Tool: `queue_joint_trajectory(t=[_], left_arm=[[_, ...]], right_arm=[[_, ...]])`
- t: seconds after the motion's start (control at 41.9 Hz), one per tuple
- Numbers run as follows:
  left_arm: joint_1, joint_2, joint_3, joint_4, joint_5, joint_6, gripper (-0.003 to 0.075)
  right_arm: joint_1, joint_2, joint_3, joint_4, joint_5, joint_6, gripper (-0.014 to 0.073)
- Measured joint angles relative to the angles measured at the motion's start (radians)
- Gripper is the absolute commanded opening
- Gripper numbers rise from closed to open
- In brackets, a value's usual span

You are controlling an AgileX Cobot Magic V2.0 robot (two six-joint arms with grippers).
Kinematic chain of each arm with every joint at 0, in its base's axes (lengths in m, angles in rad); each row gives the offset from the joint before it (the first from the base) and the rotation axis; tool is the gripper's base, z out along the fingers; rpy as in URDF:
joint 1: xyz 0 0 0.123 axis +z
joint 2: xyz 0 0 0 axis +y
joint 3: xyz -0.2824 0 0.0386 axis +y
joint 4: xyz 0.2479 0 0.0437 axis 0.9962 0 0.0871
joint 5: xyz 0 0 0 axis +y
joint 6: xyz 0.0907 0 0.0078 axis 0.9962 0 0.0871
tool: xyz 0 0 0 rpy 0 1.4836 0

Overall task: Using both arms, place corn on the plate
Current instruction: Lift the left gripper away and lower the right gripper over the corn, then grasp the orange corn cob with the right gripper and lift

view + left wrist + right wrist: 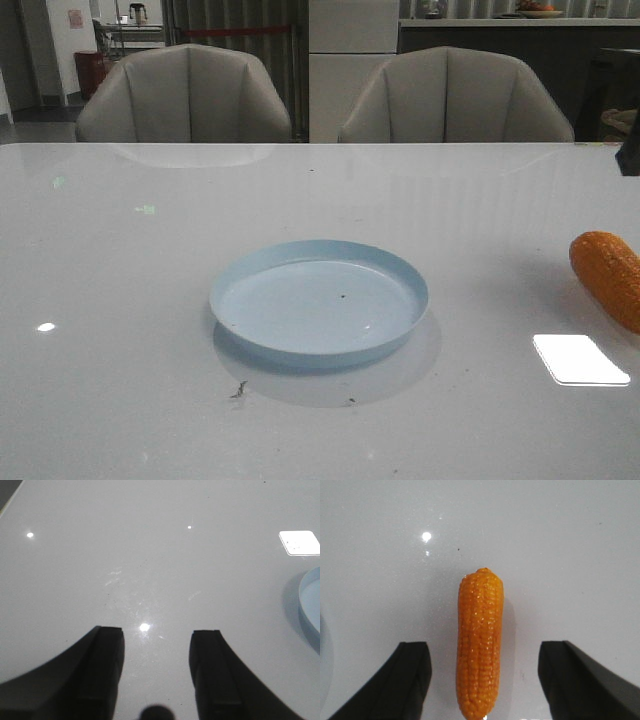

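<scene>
Looking down from my right gripper [485,680], I see the corn [480,645] lying flat on the white table [570,545], straight between my two fingers [412,672], which are spread wide and touch nothing. The cob lies along my line of view, with one end pointing away from me, so my fingers stand on its two long sides with a gap of bare table on each side. This is a good line for a grasp, I think. To do the step well, I should lower until the fingertips are beside the thick middle part of the cob, not the narrow end, and then close slowly, because the glossy kernels may slip or the cob may roll. My left gripper [156,672] is also spread apart and empty, hanging over bare table, with the edge of the pale blue plate [311,605] off to one side of it. In the front view the plate [400,275] sits in the middle of the table and has nothing on it, and the corn [608,275] is well apart from it, toward my right side, so the carry is not yet begun.
</scene>
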Motion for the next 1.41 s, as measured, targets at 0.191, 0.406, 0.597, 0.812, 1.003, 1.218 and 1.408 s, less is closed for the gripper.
queue_joint_trajectory(t=[0.191, 0.406, 0.597, 0.812, 1.003, 1.218, 1.408], left_arm=[[0.0, -0.001, 0.0, 0.0, 0.0, 0.0, 0.0379], [0.0, -0.001, 0.0, 0.0, -0.002, 0.0, 0.0379], [0.0, -0.001, 0.0, 0.0, -0.002, 0.0, 0.0379], [0.0, -0.001, 0.0, 0.0, -0.002, 0.0, 0.0379], [0.0, -0.001, 0.0, 0.0, -0.002, 0.0, 0.0379], [0.0, -0.001, 0.0, 0.0, -0.006, 0.001, 0.0379], [0.0, -0.001, 0.0, 0.0, -0.017, 0.001, 0.0379]], right_arm=[[0.0, 0.186, -0.1, 0.0, 0.013, 0.0, 0.0563], [0.003, 0.32, -0.149, 0.004, 0.022, 0.0, 0.0562], [0.003, 0.38, -0.154, 0.008, 0.022, -0.002, 0.0557], [0.003, 0.408, -0.156, 0.008, 0.022, -0.002, 0.0342], [0.027, 0.411, -0.267, 0.008, 0.089, -0.063, 0.0318], [0.149, 0.411, -0.494, 0.008, 0.208, -0.091, 0.0318], [0.327, 0.411, -0.637, 0.008, 0.238, -0.096, 0.0318]])
